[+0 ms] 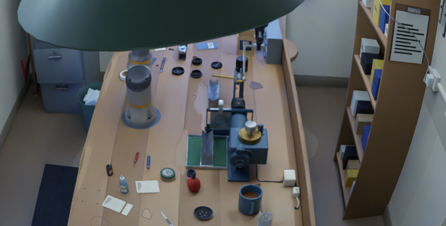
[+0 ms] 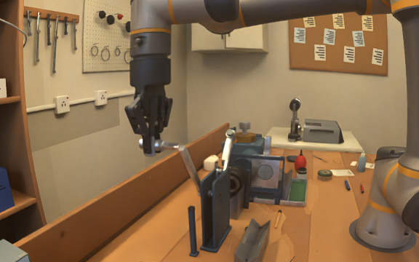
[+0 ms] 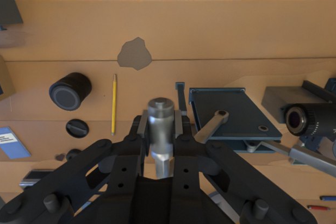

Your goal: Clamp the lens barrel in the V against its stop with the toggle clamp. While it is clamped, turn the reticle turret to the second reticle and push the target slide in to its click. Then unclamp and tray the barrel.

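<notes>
The black lens barrel [image 3: 315,119] lies in the V block of the blue fixture [image 1: 238,120], its glass end facing the clamp. The toggle clamp's blue bracket [image 2: 215,211] stands at the near end of the fixture, and its long lever slopes up and away toward the bench's back rail, where my gripper [image 2: 150,145] is closed around the steel handle [image 3: 160,127] at the lever's tip. The brass reticle turret [image 1: 250,133] with its grey knob sits on the blue housing beyond the barrel. The green-lined tray [image 1: 206,151] lies beside the fixture. The target slide [image 2: 265,171] with its crosshair plate stands behind the barrel.
The bench's raised back rail [image 2: 122,196] runs just below my gripper. A thin blue post [image 2: 192,231] stands by the clamp bracket, with a loose grey V block [image 2: 253,240] near it. A pencil [image 3: 114,104], a black cylinder [image 3: 70,91] and lens caps lie on the bench.
</notes>
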You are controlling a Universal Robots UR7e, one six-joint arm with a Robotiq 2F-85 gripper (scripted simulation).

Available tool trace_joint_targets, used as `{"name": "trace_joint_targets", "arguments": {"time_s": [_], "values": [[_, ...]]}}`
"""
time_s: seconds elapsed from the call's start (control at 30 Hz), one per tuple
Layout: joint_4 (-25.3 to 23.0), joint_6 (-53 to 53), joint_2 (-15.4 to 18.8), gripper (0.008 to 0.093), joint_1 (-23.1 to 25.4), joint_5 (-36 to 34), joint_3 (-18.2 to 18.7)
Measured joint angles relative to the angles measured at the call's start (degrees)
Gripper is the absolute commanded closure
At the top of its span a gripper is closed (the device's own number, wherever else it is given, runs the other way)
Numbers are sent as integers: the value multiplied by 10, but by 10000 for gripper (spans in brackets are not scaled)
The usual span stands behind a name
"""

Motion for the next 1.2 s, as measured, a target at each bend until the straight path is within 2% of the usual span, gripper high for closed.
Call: {"name": "trace_joint_targets", "arguments": {"time_s": [1.2], "values": [[-94,55,55,934,55,0,39]]}}
